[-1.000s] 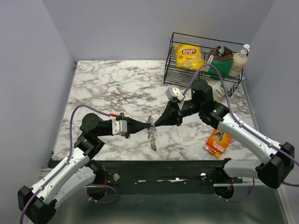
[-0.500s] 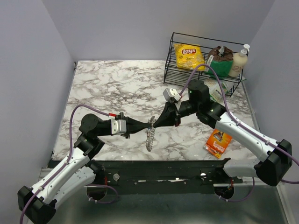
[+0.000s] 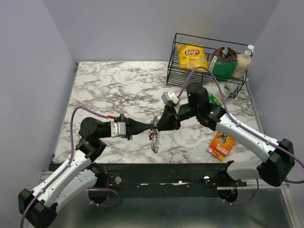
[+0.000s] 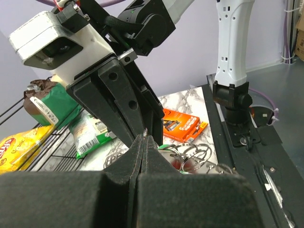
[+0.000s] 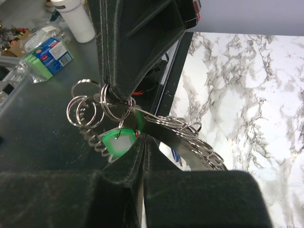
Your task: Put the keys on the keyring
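The keyring (image 3: 154, 140), a flat grey ring rimmed with small split rings, hangs above the marble between both grippers. My left gripper (image 3: 150, 128) is shut on one thin split ring at its rim, which pokes out of the fingertips in the left wrist view (image 4: 145, 131). My right gripper (image 3: 158, 126) is shut, its tips pressed on the keyring's grey band (image 5: 190, 142). A pale green key (image 5: 118, 141) hangs beside those tips. A red key (image 4: 178, 164) shows blurred among the rings. A bit of blue (image 5: 175, 155) shows behind the band.
An orange packet (image 3: 222, 145) lies at the front right of the table. A black wire basket (image 3: 176, 71) at the back right holds a Lays bag (image 3: 192, 56), a bottle (image 3: 242, 62) and other packets. A green packet (image 3: 216, 91) lies in front of it.
The right arm has moved left and slightly away, and the left gripper has hardly moved. The keyring has swung a little between them. Both grippers stay shut.
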Robot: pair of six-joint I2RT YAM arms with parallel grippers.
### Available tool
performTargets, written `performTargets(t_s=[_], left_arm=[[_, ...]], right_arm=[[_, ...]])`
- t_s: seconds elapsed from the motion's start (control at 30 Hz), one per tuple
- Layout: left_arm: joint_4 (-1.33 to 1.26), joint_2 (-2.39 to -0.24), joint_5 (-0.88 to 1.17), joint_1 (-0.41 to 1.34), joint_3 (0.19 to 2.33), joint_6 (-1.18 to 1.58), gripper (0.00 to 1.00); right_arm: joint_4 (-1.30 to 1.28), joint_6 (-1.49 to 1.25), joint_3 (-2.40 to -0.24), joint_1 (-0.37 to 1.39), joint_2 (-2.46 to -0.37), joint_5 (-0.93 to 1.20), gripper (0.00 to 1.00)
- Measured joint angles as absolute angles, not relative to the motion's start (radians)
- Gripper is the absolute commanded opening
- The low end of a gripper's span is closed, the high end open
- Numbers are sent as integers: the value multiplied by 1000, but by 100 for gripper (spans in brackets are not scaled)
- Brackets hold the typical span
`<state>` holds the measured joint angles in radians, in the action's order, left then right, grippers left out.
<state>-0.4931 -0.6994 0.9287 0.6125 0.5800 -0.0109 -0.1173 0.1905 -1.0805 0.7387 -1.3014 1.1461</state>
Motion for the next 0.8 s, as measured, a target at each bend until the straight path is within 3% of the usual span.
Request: performTargets(t_s=[0.07, 0.17, 0.3, 0.4, 0.63, 0.8], left_arm=[[-492, -699, 928, 612, 580, -10, 0], [-491, -699, 928, 612, 580, -12, 0], [-484, -698, 928, 612, 580, -17, 0], [-473, -695, 928, 612, 580, -22, 0], [-468, -693, 929, 612, 580, -29, 0], [-470, -695, 944, 612, 580, -25, 0]], right_arm=[[-117, 191, -1080, 739, -1296, 1132, 21], [-120, 192, -1077, 739, -1263, 1095, 37], [-120, 197, -1056, 739, -1188, 1029, 69], [-121, 210, -1036, 739, -1139, 973, 78], [-124, 238, -1009, 739, -1078, 889, 78], [-107, 229, -1010, 739, -1068, 904, 62]])
